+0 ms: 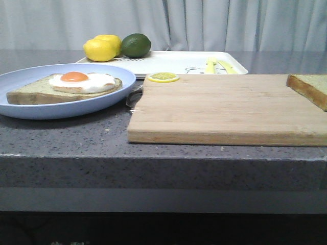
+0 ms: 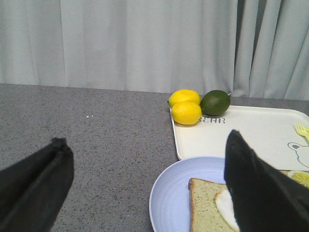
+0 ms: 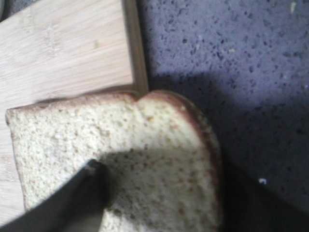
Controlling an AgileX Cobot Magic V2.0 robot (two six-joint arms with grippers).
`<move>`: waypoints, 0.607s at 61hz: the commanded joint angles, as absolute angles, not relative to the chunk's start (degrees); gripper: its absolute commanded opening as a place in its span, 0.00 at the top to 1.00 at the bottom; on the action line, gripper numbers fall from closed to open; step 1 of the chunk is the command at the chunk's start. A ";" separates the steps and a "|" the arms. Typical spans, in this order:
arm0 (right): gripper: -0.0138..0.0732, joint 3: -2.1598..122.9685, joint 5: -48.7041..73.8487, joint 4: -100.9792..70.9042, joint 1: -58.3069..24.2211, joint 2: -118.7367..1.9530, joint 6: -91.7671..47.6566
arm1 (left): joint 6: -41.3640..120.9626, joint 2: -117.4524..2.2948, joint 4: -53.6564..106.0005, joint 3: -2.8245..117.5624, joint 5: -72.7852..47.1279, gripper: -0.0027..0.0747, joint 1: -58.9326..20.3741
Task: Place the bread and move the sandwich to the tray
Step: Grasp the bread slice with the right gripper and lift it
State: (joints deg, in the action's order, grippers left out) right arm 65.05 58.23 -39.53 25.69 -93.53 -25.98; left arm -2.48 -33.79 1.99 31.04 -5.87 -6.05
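We see neither arm from the front; only the wrist cameras show the claws. The left claw [image 2: 149, 193] hangs well above the grey table [image 1: 76, 138], its two dark fingers [image 2: 36, 186] spread wide apart with nothing between them, so it is open. It looks roughly level across the table toward the curtain, with the left rim of the pale blue plate [image 2: 166, 203] showing between its fingertips.

The right claw [image 3: 164, 203] points steeply down at the bread [image 3: 116, 145]. One dark finger [image 3: 72, 198] lies over the slice's face, and a dark shape on the slice's far side may be the other, but we cannot tell whether the claw is gripping, only touching or hovering.

The bread sits at the right-hand corner of the bamboo cutting board [image 1: 225, 109], its crusted edge jutting past the board's edge over the table. From the front only its corner [image 1: 311, 88] shows at the picture's right border.

The sandwich [image 1: 66, 88] so far is one slice topped with a fried egg [image 1: 82, 80], lying on the plate at the left, just beside the board. Behind both stands the white tray [image 1: 173, 62], carrying two lemons [image 1: 102, 47] and an avocado [image 1: 135, 45] at its left end. A lemon slice [image 1: 163, 77] rests on the board's back edge.
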 commanded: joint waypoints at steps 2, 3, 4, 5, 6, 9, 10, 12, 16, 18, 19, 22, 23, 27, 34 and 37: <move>0.67 66.64 59.39 -42.35 25.98 -91.42 -26.87 | -2.77 -34.18 2.01 32.67 -1.35 0.17 -6.48; 0.71 66.64 59.44 -42.51 25.98 -91.37 -26.87 | -2.77 -34.18 2.01 32.67 -1.35 0.17 -6.48; 0.74 66.64 59.44 -42.51 25.98 -91.18 -26.87 | -2.77 -34.18 2.01 32.67 -1.35 0.17 -6.48; 0.79 66.64 59.44 -42.63 25.98 -91.06 -26.87 | -2.77 -34.18 2.01 32.67 -1.35 0.17 -6.48; 0.82 66.64 59.44 -42.77 25.98 -90.86 -26.87 | -2.77 -34.18 2.01 32.67 -1.35 0.17 -6.48; 0.90 66.64 59.54 -43.14 25.98 -90.44 -26.87 | -2.77 -34.18 2.01 32.67 -1.35 0.17 -6.48; 0.92 66.64 59.57 -43.21 25.98 -90.07 -26.87 | -2.77 -34.18 2.01 32.67 -1.35 0.17 -6.48; 0.93 66.64 60.00 -43.43 25.98 -89.71 -26.87 | -2.77 -34.18 2.01 32.67 -1.35 0.17 -6.48; 0.91 67.03 61.16 -43.78 25.98 -88.33 -26.84 | -2.77 -34.18 2.01 32.67 -1.35 0.17 -6.48; 0.91 67.10 61.59 -44.44 25.98 -87.32 -26.84 | -2.77 -34.18 2.01 32.67 -1.35 0.17 -6.48; 0.91 67.10 61.98 -45.24 25.98 -86.67 -26.84 | -2.77 -34.18 2.01 32.67 -1.35 0.17 -6.48; 0.91 67.10 62.94 -47.73 25.98 -85.03 -26.84 | -2.77 -34.18 2.01 32.67 -1.35 0.17 -6.48; 0.91 67.10 63.24 -49.10 25.98 -84.57 -26.84 | -2.77 -34.18 2.01 32.67 -1.35 0.17 -6.48; 0.91 67.10 64.81 -53.82 25.98 -82.58 -26.84 | -2.77 -34.18 2.01 32.67 -1.35 0.17 -6.48; 0.91 67.10 69.59 -65.80 24.90 -79.84 -26.84 | -2.77 -34.18 2.01 32.67 -1.35 0.17 -6.48; 0.91 67.10 71.42 -70.61 23.72 -79.38 -26.84 | -2.77 -34.18 2.01 32.67 -1.35 0.17 -6.48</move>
